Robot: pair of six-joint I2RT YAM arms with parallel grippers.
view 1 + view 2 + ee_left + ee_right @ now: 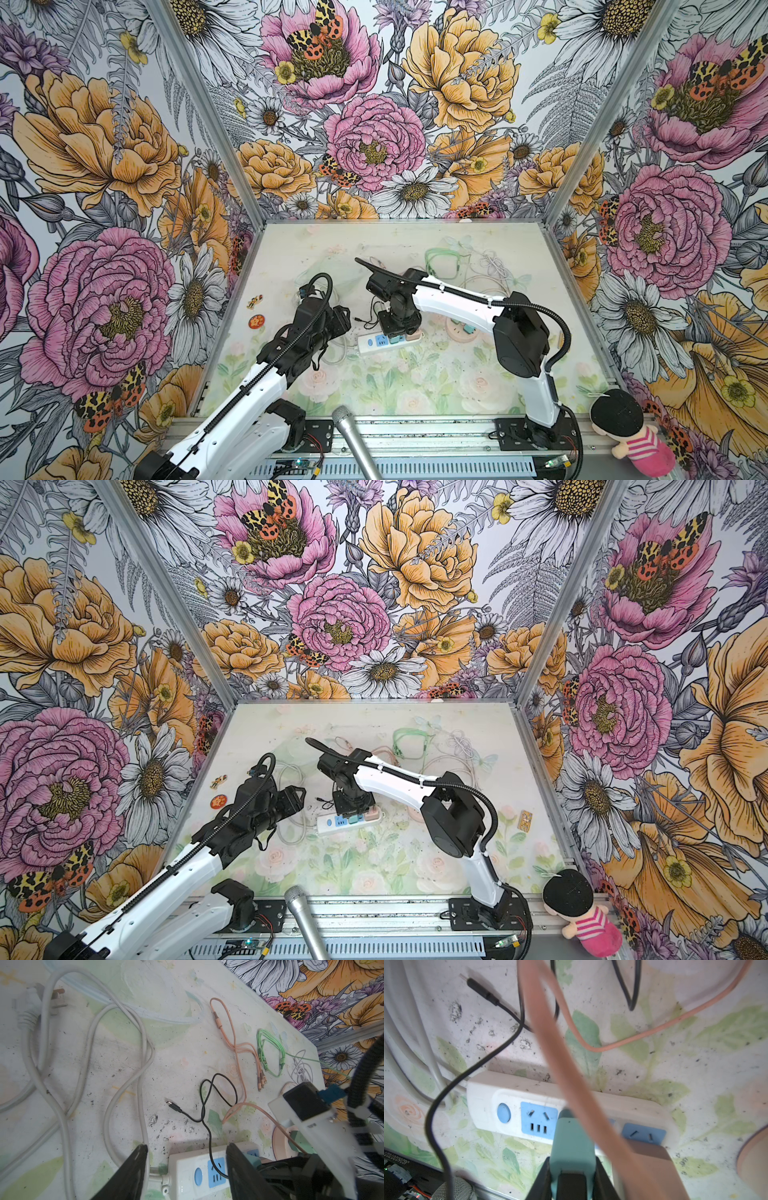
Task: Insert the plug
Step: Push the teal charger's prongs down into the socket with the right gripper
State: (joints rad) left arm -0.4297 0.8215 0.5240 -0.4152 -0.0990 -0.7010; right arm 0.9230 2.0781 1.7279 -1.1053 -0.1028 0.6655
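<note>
- Top views: my right gripper (400, 330) sat over the power strip (372, 344), hiding its middle. Only a sliver of the teal plug (397, 338) showed underneath. My left gripper (341, 318) hovered near the strip's switch end, its spread unreadable here.
- Left wrist: my left fingers (133, 1172) stood apart, holding nothing. One finger cut off the strip's far end.
- Right wrist: my right fingers (538, 1186) clamped the teal plug, its nose at the middle socket. Prongs hidden, seating unclear. A blurred pink cable (571, 1068) crossed in front.

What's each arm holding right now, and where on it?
Right jaws clamp the teal plug by its two sides, near its back end. Left jaws open, empty.
</note>
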